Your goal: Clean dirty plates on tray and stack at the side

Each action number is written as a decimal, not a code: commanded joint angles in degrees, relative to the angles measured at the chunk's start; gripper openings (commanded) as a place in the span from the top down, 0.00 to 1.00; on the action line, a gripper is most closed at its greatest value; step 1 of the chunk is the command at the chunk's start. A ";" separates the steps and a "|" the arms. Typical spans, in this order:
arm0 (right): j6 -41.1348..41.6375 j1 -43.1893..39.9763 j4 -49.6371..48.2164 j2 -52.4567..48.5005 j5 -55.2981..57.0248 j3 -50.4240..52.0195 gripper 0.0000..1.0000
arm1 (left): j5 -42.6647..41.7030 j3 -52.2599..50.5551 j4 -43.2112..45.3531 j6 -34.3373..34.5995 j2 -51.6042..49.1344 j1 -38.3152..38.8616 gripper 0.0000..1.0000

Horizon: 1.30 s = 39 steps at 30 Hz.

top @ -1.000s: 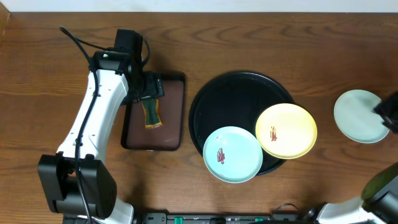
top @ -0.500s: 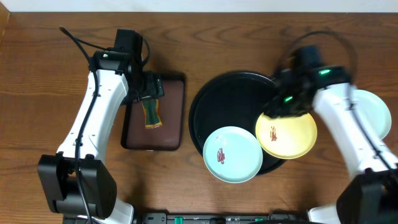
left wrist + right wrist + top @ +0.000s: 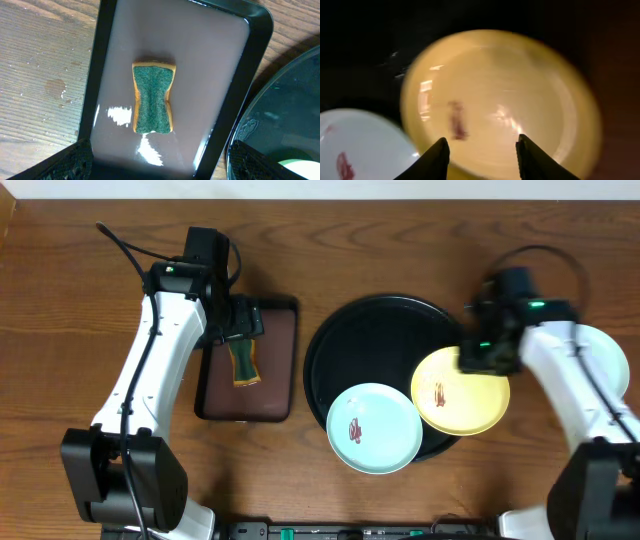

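Observation:
The black round tray (image 3: 370, 350) holds a pale yellow plate (image 3: 465, 402) with a reddish smear just left of its centre. A mint-blue plate (image 3: 374, 428) with a smear overlaps its front rim. A second mint-blue plate (image 3: 608, 360) lies on the table at the far right, partly hidden by my right arm. My right gripper (image 3: 482, 356) is open and empty above the yellow plate's far edge. In the right wrist view the fingers (image 3: 482, 156) straddle the yellow plate (image 3: 520, 95), with the mint plate (image 3: 360, 145) at lower left. My left gripper (image 3: 240, 325) is open above the sponge.
A green and yellow sponge (image 3: 243, 365) lies in a dark-brown rectangular tray (image 3: 275, 395) left of the black tray. The left wrist view shows the sponge (image 3: 152, 97), the rectangular tray (image 3: 200, 60) and the open fingers (image 3: 160, 172) at the bottom corners.
My right arm swung in from the right edge to over the black tray, then shifted slightly right over the yellow plate. The left arm, plates and sponge have not moved.

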<state>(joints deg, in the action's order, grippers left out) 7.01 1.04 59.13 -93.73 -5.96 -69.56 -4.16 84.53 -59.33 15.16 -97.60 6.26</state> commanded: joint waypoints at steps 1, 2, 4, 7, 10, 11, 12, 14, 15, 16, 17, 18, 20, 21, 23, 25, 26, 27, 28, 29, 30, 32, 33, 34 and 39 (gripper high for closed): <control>0.57 -9.38 0.94 1.22 -2.03 1.88 0.56 | 0.28 1.29 -0.15 -0.11 0.24 0.02 0.12; 0.02 -10.82 0.92 1.22 -2.62 2.89 0.56 | 0.31 1.29 -0.15 -0.11 0.24 0.02 0.12; -0.26 -12.15 0.74 1.22 -2.64 5.64 0.56 | 0.28 1.29 -0.15 -0.11 0.24 0.02 0.12; 4.81 -12.26 -1.22 1.22 0.90 10.67 0.58 | 0.31 1.29 -0.15 -0.11 0.24 0.02 0.12; 8.48 -12.44 -2.78 1.22 1.75 11.82 0.73 | 0.31 1.29 -0.15 -0.11 0.24 0.02 0.12; 8.41 -12.39 -3.76 1.22 1.09 11.82 0.81 | 0.31 1.29 -0.15 -0.11 0.24 0.02 0.12; 8.41 -12.39 -4.31 1.22 0.68 11.82 0.85 | 0.31 1.29 -0.15 -0.11 0.24 0.02 0.12; 8.35 -12.39 -4.68 1.22 -0.55 11.82 0.85 | 0.28 1.29 -0.15 -0.11 0.24 0.02 0.12; 8.15 -12.39 -4.61 1.22 -0.59 11.80 0.84 | 0.28 1.29 -0.15 -0.11 0.24 0.02 0.12; 8.15 -12.39 -5.25 1.22 -1.07 11.80 0.88 | 0.31 1.29 -0.15 -0.09 0.24 0.02 0.12; 8.20 -12.39 -5.92 1.22 -2.40 11.80 0.90 | 0.31 1.29 -0.15 -0.11 0.24 0.02 0.12; 8.20 -12.33 -6.71 1.22 -4.57 11.82 0.95 | 0.28 1.29 -0.15 -0.09 0.24 0.02 0.12; 8.83 -12.02 -9.01 1.22 -9.27 11.82 0.99 | 0.28 1.29 -0.15 -0.09 0.24 0.02 0.12; 9.86 -11.87 -10.05 1.22 -9.64 11.82 0.99 | 0.28 1.29 -0.15 -0.11 0.24 0.02 0.12; 11.26 -11.41 -13.05 1.22 -10.03 11.82 0.99 | 0.28 1.29 -0.15 -0.11 0.24 0.02 0.12; 10.25 -10.73 -17.00 1.22 -11.82 11.82 0.99 | 0.31 1.29 -0.15 -0.11 0.24 0.02 0.12; 7.85 -10.03 -19.89 1.22 -13.40 11.82 0.99 | 0.31 1.29 -0.15 -0.11 0.24 0.02 0.12; 6.05 -8.92 -21.92 1.22 -13.49 11.82 0.99 | 0.31 1.29 -0.15 -0.11 0.24 0.02 0.12; 4.90 -7.82 -22.99 1.16 -13.05 11.85 0.99 | 0.28 1.29 -0.15 -0.09 0.24 0.02 0.12; 4.94 -6.45 -23.74 0.96 -11.82 11.85 0.99 | 0.31 1.29 -0.15 -0.09 0.24 0.02 0.12; 4.94 -5.42 -24.30 0.72 -11.34 11.85 0.99 | 0.31 1.29 -0.15 -0.11 0.24 0.02 0.12; 4.98 -1.88 -26.71 -0.50 -9.60 11.87 0.99 | 0.28 1.29 -0.15 -0.11 0.24 0.02 0.12; 5.70 -0.13 -27.74 -1.29 -8.15 11.87 0.99 | 0.31 1.29 -0.15 -0.09 0.24 0.02 0.12; 8.15 1.92 -28.87 -2.40 -5.01 11.87 0.99 | 0.28 1.29 -0.15 -0.11 0.24 0.02 0.12; 14.27 5.99 -31.67 -7.37 -1.99 11.87 0.99 | 0.31 1.29 -0.15 -0.11 0.24 0.02 0.12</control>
<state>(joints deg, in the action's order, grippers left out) 16.64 5.61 27.68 -98.61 -10.33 -57.54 -4.16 84.53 -59.33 15.16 -97.60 6.26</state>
